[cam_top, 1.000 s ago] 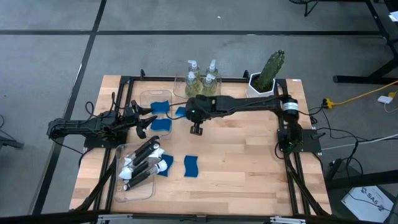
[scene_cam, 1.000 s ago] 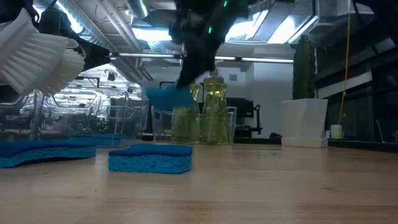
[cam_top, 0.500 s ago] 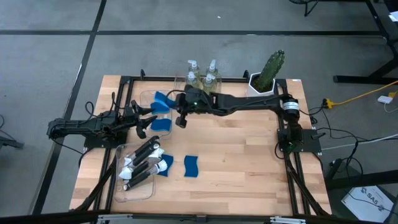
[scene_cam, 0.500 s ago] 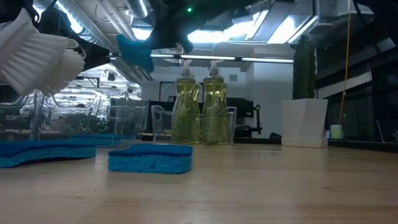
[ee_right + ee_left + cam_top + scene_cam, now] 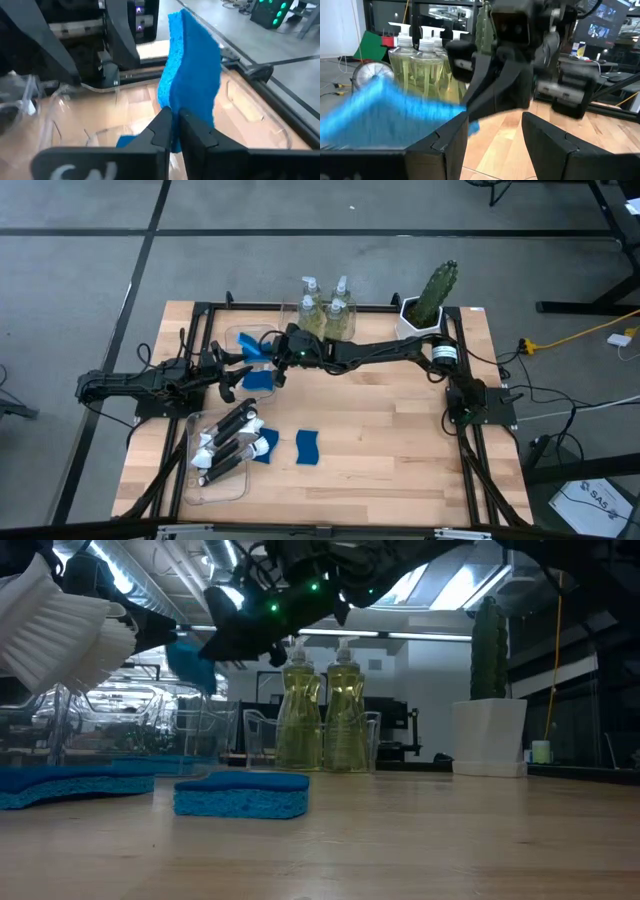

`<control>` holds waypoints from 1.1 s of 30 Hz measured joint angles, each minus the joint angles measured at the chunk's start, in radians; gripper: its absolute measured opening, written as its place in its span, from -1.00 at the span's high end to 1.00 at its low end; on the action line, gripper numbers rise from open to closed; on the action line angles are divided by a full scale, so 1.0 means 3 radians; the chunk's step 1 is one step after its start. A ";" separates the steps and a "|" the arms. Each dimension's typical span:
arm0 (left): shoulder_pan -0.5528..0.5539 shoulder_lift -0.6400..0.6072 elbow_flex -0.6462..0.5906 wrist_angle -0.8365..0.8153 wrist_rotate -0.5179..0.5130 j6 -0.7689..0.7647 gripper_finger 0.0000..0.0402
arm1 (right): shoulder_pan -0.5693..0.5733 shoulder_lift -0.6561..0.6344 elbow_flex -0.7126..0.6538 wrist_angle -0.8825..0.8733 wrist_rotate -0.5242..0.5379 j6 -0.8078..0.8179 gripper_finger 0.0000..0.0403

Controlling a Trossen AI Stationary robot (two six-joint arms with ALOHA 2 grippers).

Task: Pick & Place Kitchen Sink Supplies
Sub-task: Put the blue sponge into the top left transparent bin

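Note:
My right gripper [image 5: 270, 350] reaches across the far left of the table, shut on a blue sponge [image 5: 192, 65] that hangs over a clear bin [image 5: 232, 338]. The low view shows the same sponge [image 5: 190, 662] well above the table. Another blue sponge [image 5: 260, 380] lies flat in that bin. Two more sponges [image 5: 308, 447] lie flat on the wood near the front. Soap bottles [image 5: 325, 305] stand in a clear bin at the far edge. Dish brushes [image 5: 228, 442] lie in a front-left bin. My left gripper [image 5: 495, 135] waits at the left, open with nothing between its fingers. My right gripper pinches the sponge's two broad faces near one edge [image 5: 172, 107] between its two fingers [image 5: 160, 125]. The fingers come from the table's right, slanting slightly down. The sponge sticks out on edge beyond the fingertips, lifted clear above the bin.
A green cactus in a white pot [image 5: 428, 305] stands at the far right corner. A black frame [image 5: 205, 315] runs along the table's edges. The wood in the table's middle and right [image 5: 400, 430] is bare.
My right gripper has carried the blue sponge from in front of the soap bottles toward the table's left, over the clear bin. It has tipped up from pointing down to nearly level. The sponge rose high, then came down a little, still clear of the bin.

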 joint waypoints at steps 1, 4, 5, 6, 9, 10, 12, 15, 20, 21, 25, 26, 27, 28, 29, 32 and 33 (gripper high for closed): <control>-0.0001 0.0000 0.0000 0.0000 0.0000 0.0000 0.10 | 0.0000 0.0011 0.0000 -0.0012 -0.0004 -0.0002 0.82; -0.0001 0.0001 0.0000 -0.0001 0.0000 0.0000 0.10 | -0.0001 0.0010 -0.0001 -0.0006 -0.0101 -0.0075 0.70; -0.0001 0.0001 0.0000 0.0000 0.0000 0.0000 0.10 | -0.0001 0.0007 -0.0001 0.0023 -0.0162 -0.0091 0.65; -0.0001 0.0000 0.0000 -0.0001 0.0000 0.0000 0.10 | -0.0001 0.0006 -0.0001 0.0063 -0.0229 -0.0091 0.58; -0.0001 0.0000 0.0000 0.0000 0.0000 0.0000 0.10 | -0.0008 0.0006 -0.0001 0.0150 -0.0478 -0.0088 0.32; -0.0001 0.0001 0.0000 0.0000 0.0000 0.0000 0.10 | -0.0011 0.0006 -0.0001 0.0166 -0.0510 -0.0088 0.21; -0.0001 0.0000 0.0000 0.0000 0.0000 0.0000 0.10 | -0.0011 0.0005 -0.0001 0.0177 -0.0521 -0.0063 0.00; -0.0001 0.0000 0.0000 0.0000 0.0000 0.0000 0.10 | -0.0013 0.0005 -0.0001 0.0170 -0.0541 0.0160 -0.31; -0.0001 0.0001 0.0000 -0.0001 0.0000 0.0000 0.10 | -0.0014 0.0002 0.0000 0.0163 -0.0856 0.0355 -0.59; -0.0001 0.0001 0.0000 0.0000 0.0000 0.0000 0.10 | -0.0013 -0.0006 -0.0001 0.0153 -0.0934 0.0361 -0.60; 0.0000 -0.0001 0.0000 -0.0001 0.0000 0.0000 0.10 | 0.0026 -0.0132 -0.0001 -0.0075 -0.1132 0.0360 -0.60; -0.0001 0.0000 0.0000 0.0000 0.0000 0.0000 0.10 | 0.0046 -0.0181 0.0000 -0.0166 -0.1133 0.0350 -0.59; 0.0000 0.0001 0.0000 -0.0001 0.0000 0.0000 0.10 | 0.0069 -0.0241 0.0001 -0.0273 -0.1133 0.0337 -0.58; -0.0001 0.0001 0.0000 0.0000 0.0000 0.0000 0.10 | 0.0096 -0.0292 0.0001 -0.0398 -0.1135 0.0323 -0.56; 0.0000 0.0001 0.0000 -0.0001 0.0000 0.0000 0.10 | 0.0128 -0.0335 0.0001 -0.0494 -0.1137 0.0293 -0.55; -0.0001 0.0000 0.0000 -0.0001 0.0001 0.0000 0.10 | 0.0247 -0.0455 0.0001 -0.0735 -0.1140 0.0261 -0.53; 0.0000 0.0000 0.0000 0.0000 0.0000 0.0000 0.10 | 0.0290 -0.0497 0.0001 -0.0817 -0.1142 0.0262 -0.53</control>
